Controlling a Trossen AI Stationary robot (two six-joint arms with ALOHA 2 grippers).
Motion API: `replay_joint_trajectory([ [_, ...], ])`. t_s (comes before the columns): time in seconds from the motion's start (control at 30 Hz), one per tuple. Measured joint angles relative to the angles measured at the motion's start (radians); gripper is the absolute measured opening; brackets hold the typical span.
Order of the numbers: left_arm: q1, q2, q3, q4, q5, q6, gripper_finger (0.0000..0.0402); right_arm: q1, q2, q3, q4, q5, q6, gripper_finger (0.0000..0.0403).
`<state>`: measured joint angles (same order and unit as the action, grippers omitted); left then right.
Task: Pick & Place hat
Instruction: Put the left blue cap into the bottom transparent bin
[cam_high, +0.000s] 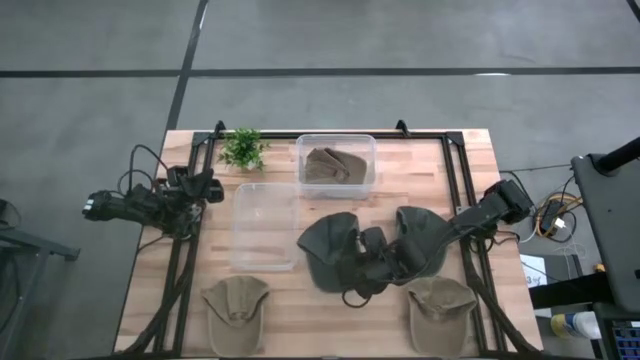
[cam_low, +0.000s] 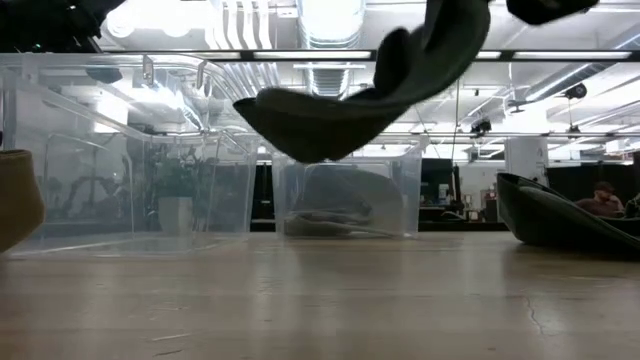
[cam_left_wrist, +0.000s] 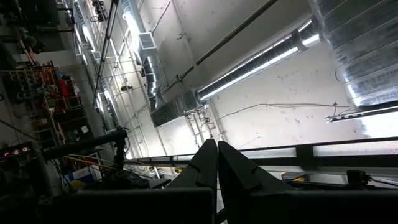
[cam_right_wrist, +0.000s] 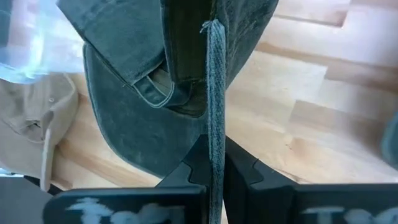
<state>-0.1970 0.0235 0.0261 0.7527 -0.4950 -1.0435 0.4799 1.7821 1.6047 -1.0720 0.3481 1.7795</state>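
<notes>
A dark green cap (cam_high: 330, 252) hangs from my right gripper (cam_high: 374, 260) over the table's middle. In the low view the cap (cam_low: 350, 100) is off the table, brim lowest. The right wrist view shows its inside and brim (cam_right_wrist: 124, 118). A second dark green cap (cam_high: 425, 235) lies on the table under the right arm. Two tan caps (cam_high: 235, 300) (cam_high: 440, 305) rest near the near edge. A small clear bin (cam_high: 335, 140) holds an olive cap (cam_high: 333, 166). My left gripper (cam_high: 205, 188) is shut at the table's left edge, pointing up at the ceiling (cam_left_wrist: 217, 165). My right gripper pinches a thin edge of the dark cap's cloth (cam_right_wrist: 215, 112) between its two fingers, seen edge-on in the wrist view. The fingers (cam_right_wrist: 245, 171) slant down from the table's right side. The cap is lifted clear and hangs below the gripper, brim (cam_low: 290, 118) lowest.
An empty clear bin (cam_high: 265, 262) sits left of the held cap, and a small plant (cam_high: 242, 148) stands at the far edge. Black frame rails (cam_high: 460, 190) run along both sides of the table. Bare wood (cam_high: 330, 320) lies between the two tan caps.
</notes>
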Motion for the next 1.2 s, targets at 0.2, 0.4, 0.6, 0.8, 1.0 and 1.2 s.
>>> replay_joint_trajectory([
  [0.2,0.0,0.0,0.0,0.0,0.0,0.0,0.0007,0.001,0.0,0.113,-0.127,0.037,0.004,0.0011],
  [0.4,0.0,0.0,0.0,0.001,0.0,0.0,0.0007,0.0,0.0,0.215,-0.204,0.128,-0.006,0.0011],
  [0.6,0.001,0.0,0.0,0.008,0.0,0.0,0.0007,0.0,0.0,0.301,-0.235,0.215,-0.026,0.0012],
  [0.8,0.001,0.0,0.0,0.067,0.0,0.001,0.0007,-0.016,0.0,0.37,-0.208,0.382,-0.037,0.0012],
  [1.0,0.001,0.0,0.0,0.142,0.0,0.005,0.0007,-0.074,0.003,0.354,0.024,0.418,-0.198,0.0012],
  [1.2,0.0,0.0,0.0,0.209,0.0,0.027,0.0007,-0.156,0.004,0.283,0.356,0.41,-0.376,0.0012],
])
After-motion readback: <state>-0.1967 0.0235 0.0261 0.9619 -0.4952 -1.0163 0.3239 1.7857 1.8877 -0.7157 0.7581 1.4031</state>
